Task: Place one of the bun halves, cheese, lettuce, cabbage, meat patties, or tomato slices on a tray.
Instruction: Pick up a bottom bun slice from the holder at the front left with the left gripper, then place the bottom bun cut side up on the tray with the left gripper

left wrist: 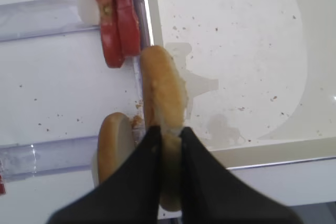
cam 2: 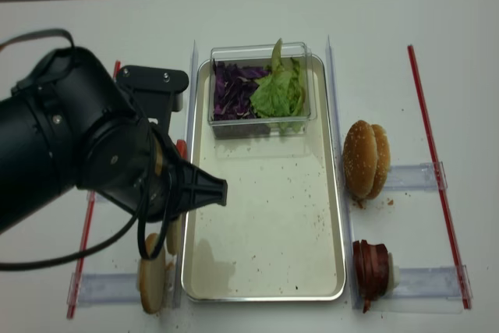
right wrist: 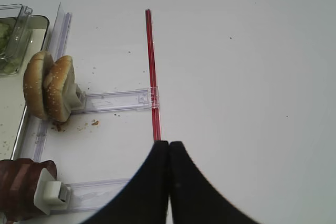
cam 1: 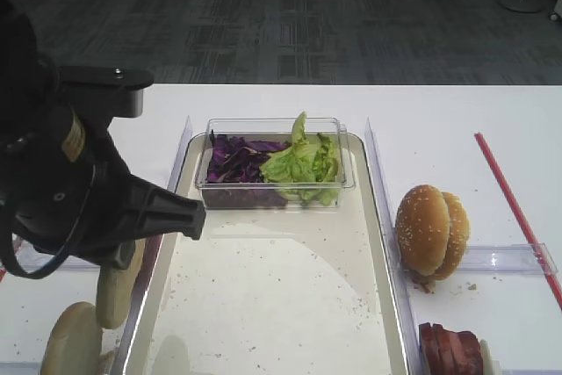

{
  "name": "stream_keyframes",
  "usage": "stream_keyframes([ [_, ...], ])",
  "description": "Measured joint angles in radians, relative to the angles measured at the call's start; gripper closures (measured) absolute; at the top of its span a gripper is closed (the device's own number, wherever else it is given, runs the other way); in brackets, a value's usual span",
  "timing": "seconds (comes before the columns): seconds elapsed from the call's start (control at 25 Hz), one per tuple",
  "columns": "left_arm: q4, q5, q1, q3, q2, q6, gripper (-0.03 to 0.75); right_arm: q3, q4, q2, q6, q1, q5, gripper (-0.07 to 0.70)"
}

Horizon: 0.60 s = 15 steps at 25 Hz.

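Two arms share this white table (cam 1: 439, 111), and only the left one is busy. At the far left, the tomato slices (left wrist: 114, 22) stand on edge in a clear rail. Just right of them and nearer, the left gripper (left wrist: 167, 139) has its fingers pressed against both faces of one of the bun halves (left wrist: 164, 103), held on edge at the left rim of the tray (cam 2: 261, 294); a second bun half (left wrist: 113, 145) stands just to its left in the rail. In the high views the dark bulk of the left arm hides most of that grip. The tray itself has a cream, crumb-speckled floor, and at its far end sits a clear plastic tub (cam 1: 274, 186) with the cabbage (cam 1: 235, 160) on its left side and the lettuce (cam 1: 306, 162) on its right, touching each other. Right of the tray, two sesame buns (cam 1: 431, 230) stand on edge in another rail, and nearer the meat patties (cam 2: 371, 271) stand in a row. A red strip (right wrist: 152, 72) lies beyond those. The right gripper (right wrist: 168, 145) hovers over bare table at the near end of that strip, fingertips together with nothing between them.
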Motion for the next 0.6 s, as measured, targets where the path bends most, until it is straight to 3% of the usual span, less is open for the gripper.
stream_keyframes([
  [0.2, 0.002, -0.005, 0.041, -0.018, 0.0, 0.002, 0.671, 0.0, 0.0, 0.0, 0.0, 0.0, 0.0, 0.595],
  [0.6, -0.005, -0.042, 0.047, -0.07, 0.073, 0.036, 0.672, 0.0, 0.0, 0.0, 0.0, 0.0, 0.0, 0.595],
])
